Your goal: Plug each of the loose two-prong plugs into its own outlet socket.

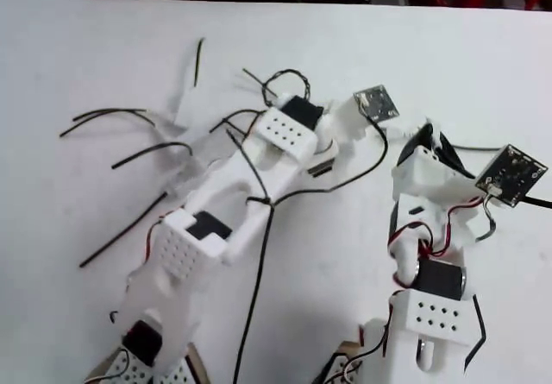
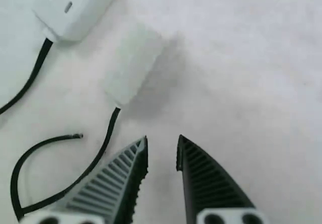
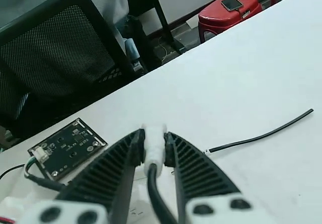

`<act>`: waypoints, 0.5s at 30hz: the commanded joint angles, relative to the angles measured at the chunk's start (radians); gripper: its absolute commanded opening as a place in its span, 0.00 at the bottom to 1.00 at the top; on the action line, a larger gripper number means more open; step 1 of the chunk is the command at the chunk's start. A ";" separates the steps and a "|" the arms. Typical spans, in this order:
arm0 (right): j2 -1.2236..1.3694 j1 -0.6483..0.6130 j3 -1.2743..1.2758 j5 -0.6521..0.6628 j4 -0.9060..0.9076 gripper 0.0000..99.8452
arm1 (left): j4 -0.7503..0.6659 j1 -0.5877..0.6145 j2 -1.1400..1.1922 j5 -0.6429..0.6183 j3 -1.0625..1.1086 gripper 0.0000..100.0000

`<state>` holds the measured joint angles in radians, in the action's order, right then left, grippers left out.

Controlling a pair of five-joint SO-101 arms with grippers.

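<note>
- Outlet socket [image 2: 65, 7]: a white block with two slots, lying on the table [image 2: 241, 58]. Nothing is seated in it, so by my reading no pairing has been made yet.
- Loose plug [image 2: 132, 63]: a white body lying just beside the socket, not touching it, prongs not visible. It sits ahead of the left pincer [image 2: 161, 153], near its tips; the jaws are slightly spread and hold nothing.
- Held plug [image 3: 153, 143]: a second white piece, pinched between the jaws of the right pincer [image 3: 153, 135]. It also awaits insertion, so both plugs remain to do.
</note>
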<state>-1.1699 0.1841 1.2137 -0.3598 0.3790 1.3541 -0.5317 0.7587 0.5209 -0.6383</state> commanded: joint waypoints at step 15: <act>-0.024 0.002 -0.020 -0.003 -0.012 0.02 | 0.057 0.027 -0.128 0.002 -0.032 0.11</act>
<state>-1.1699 0.1841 1.2137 -0.3598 0.3790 1.4078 -0.5224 0.7419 0.5194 -0.6582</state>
